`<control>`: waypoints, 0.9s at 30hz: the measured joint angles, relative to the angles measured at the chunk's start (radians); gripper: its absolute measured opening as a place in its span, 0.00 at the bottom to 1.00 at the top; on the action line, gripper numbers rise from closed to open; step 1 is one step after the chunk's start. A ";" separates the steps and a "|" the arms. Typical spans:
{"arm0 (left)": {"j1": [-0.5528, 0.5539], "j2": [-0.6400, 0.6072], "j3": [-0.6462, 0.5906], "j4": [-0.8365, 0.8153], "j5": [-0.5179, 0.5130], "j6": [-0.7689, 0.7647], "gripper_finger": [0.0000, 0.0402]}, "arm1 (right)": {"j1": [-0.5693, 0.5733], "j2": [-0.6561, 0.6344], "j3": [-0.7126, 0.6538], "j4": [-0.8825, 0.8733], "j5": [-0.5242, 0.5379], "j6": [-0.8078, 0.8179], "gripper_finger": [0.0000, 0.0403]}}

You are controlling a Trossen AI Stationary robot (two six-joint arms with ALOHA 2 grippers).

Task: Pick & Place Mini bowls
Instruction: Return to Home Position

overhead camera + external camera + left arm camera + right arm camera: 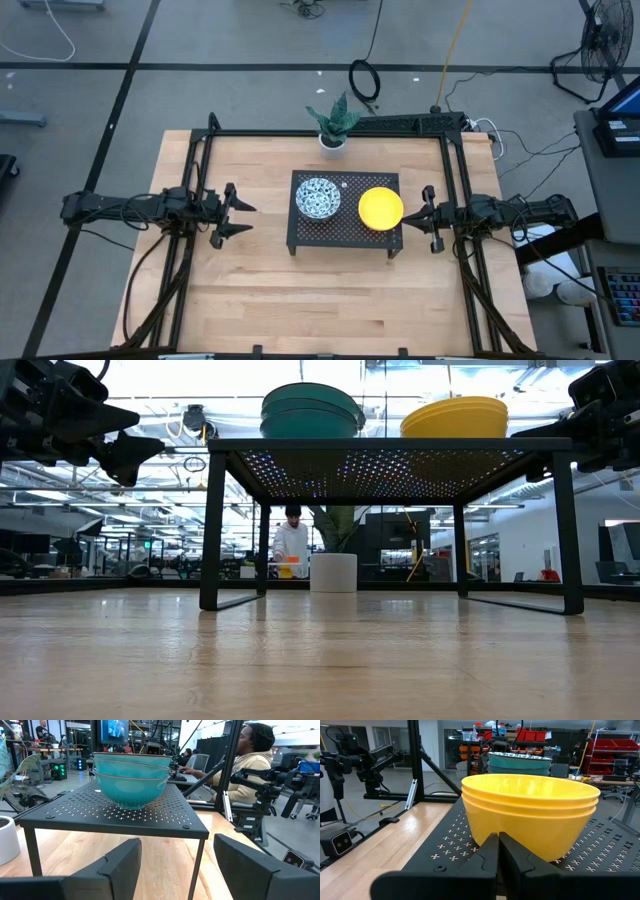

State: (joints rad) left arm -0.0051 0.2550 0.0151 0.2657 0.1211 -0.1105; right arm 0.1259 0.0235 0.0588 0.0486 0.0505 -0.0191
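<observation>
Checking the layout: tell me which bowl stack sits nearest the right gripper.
The stack of plain yellow round bowls, at the black perforated shelf's end beside the right gripper; the blue-green patterned stack stands nearer the left gripper.

We note: high view evenly lit, soft shadows | low view backlit, shelf (385,445) dark | sheen on yellow mini bowls (530,815).

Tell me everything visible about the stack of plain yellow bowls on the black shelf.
The stack of three plain bright yellow round bowls, smooth like plastic, sits nested, upright and empty on the right half of the black perforated metal shelf, resting on its top. The blue-patterned bowl stack stands apart beside it.
</observation>
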 joint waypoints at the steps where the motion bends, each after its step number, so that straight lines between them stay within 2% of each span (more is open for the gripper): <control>1: 0.000 0.000 0.000 0.000 0.000 0.000 0.62 | 0.000 0.000 0.000 0.000 0.000 0.000 0.00; 15: 0.000 0.000 0.000 0.000 0.000 0.000 0.67 | 0.000 0.000 0.000 0.000 0.000 0.000 0.00; 27: 0.000 0.000 0.000 0.000 0.000 0.000 0.63 | 0.000 0.000 0.000 0.000 0.000 0.000 0.00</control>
State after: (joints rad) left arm -0.0055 0.2550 0.0151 0.2657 0.1214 -0.1102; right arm 0.1261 0.0233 0.0587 0.0486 0.0504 -0.0190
